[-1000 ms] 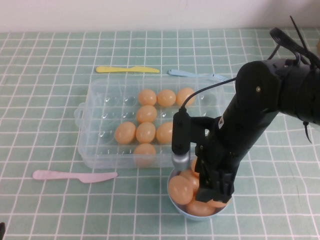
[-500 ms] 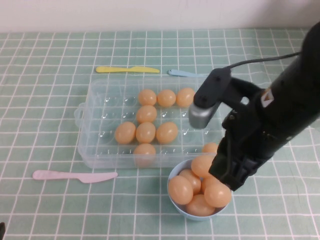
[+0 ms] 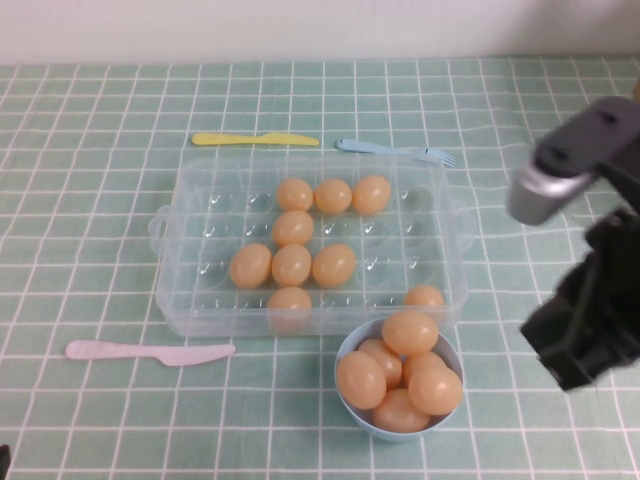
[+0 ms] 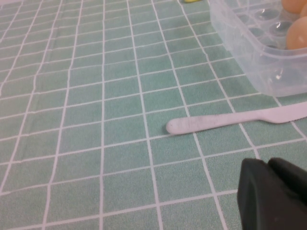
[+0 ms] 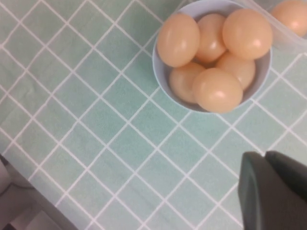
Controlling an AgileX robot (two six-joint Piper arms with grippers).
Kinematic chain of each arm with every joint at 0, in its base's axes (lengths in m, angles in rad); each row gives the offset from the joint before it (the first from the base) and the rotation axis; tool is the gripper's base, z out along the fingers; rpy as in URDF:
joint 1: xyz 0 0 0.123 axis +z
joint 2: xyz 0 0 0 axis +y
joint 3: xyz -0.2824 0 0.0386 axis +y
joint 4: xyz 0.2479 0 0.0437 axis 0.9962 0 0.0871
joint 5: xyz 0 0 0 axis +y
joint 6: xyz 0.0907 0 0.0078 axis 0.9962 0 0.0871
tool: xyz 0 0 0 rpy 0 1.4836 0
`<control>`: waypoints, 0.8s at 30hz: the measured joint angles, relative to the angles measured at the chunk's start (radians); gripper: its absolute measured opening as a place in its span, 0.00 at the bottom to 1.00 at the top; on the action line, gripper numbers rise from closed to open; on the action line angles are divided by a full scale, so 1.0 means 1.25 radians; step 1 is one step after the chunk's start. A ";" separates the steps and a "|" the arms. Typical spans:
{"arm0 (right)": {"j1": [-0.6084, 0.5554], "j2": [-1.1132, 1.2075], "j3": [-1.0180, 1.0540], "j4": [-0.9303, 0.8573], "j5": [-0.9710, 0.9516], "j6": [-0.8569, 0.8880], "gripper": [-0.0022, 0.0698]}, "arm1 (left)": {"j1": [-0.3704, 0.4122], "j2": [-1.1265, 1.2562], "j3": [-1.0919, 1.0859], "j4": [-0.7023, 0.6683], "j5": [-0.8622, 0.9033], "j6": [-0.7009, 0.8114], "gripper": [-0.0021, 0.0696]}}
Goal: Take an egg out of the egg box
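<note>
In mid-table, egg box [image 3: 200, 300] long axis left-right

the scene held one clear plastic egg box [image 3: 190, 300], rectangular, with rows of round hollows. nine orange-tan eggs [image 3: 292, 265] sat in the box: three in the far row, one behind the middle row, three in the middle row, one at the near wall, and one at the near right corner. one light-blue round bowl [image 3: 348, 405] stood just in front of the box and contained six further eggs, bringing the visible total to fifteen. three plastic utensils lay on the tablecloth: one yellow knife [image 3: 255, 139], one light-blue fork [image 3: 393, 150], and one pale pink knife [image 3: 150, 351].
</note>
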 joint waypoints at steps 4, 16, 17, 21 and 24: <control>0.000 -0.091 0.072 -0.015 -0.019 0.050 0.01 | 0.000 0.000 0.000 0.000 0.000 0.000 0.02; -0.008 -0.222 0.347 -0.056 -0.308 0.064 0.01 | 0.000 0.000 0.000 0.000 0.000 0.000 0.02; -0.023 -0.235 0.387 -0.054 -0.352 0.064 0.01 | 0.000 0.000 0.000 0.000 0.000 0.000 0.02; -0.129 -0.330 0.562 -0.046 -0.548 0.064 0.01 | 0.000 0.000 0.000 0.000 0.000 0.000 0.02; -0.243 -0.447 0.710 -0.046 -0.709 0.064 0.01 | 0.000 0.000 0.000 0.000 0.000 0.000 0.02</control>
